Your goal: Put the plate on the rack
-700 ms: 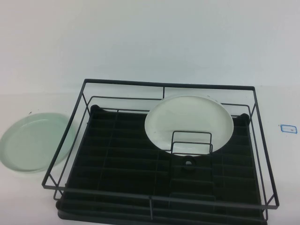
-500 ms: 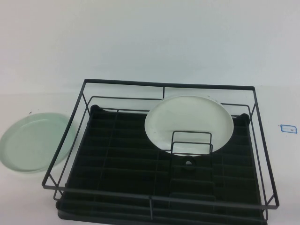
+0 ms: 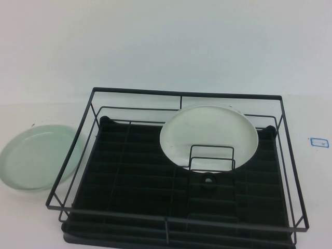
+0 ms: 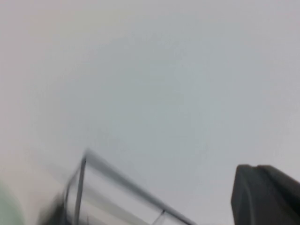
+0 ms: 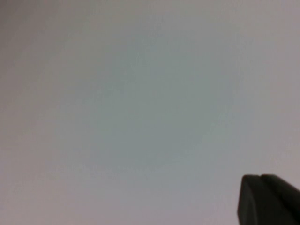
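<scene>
The pale mint-green plate (image 3: 36,156) lies flat on the white table, just left of the rack, its right edge behind the rack's left wire side. The black wire rack (image 3: 93,109) with its ribbed black tray base stands in the middle. Neither gripper shows in the high view. My left gripper (image 4: 265,197) shows only as a dark tip in the left wrist view, held above the table with a rack corner (image 4: 117,180) below it. My right gripper (image 5: 267,199) shows only as a dark tip over bare white surface.
A white round plate (image 3: 207,132) leans in the rack's far right part, behind the small wire loop divider (image 3: 211,155). A small blue-edged label (image 3: 318,141) lies on the table to the right of the rack.
</scene>
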Tool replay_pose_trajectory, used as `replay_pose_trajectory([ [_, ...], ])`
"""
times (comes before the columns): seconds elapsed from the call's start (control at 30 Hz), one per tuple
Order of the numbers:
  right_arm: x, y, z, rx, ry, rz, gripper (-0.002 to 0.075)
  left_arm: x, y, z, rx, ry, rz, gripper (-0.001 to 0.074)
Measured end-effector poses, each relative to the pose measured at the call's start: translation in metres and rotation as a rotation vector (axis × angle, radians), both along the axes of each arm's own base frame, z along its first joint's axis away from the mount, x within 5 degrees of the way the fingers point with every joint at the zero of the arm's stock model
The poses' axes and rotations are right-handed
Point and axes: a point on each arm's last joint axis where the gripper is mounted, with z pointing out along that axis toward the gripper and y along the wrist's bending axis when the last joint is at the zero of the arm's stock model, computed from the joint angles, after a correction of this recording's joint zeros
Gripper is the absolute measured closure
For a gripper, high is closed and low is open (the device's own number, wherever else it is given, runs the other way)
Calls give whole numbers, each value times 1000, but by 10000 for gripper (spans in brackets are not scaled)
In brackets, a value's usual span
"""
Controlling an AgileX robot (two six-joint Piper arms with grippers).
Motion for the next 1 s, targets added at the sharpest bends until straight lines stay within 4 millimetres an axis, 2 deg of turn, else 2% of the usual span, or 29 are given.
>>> replay_pose_trajectory([
  [0.1,-19,15,50,-326,-128,-40,728,-20,0,50,261,-199,69,735],
  [0.2,-39,27,91,-646,-135,-131,728,-39,4,102,402,-356,196,735],
  [0.3,-42,28,122,-781,-51,-201,728,-30,-2,134,548,-351,164,735],
  [0.4,-31,27,139,-811,32,-210,728,-8,-11,149,607,-270,29,735],
  [0.53,-23,28,149,-806,20,-192,728,27,-19,151,601,-143,-119,735],
  [0.7,-23,28,151,-794,15,-181,728,64,-15,136,663,16,-144,735],
  [0.87,-2,25,130,-822,224,-105,728,115,2,109,644,305,-50,735],
  [1.0,16,23,114,-941,407,-83,728,153,17,100,692,475,28,735],
])
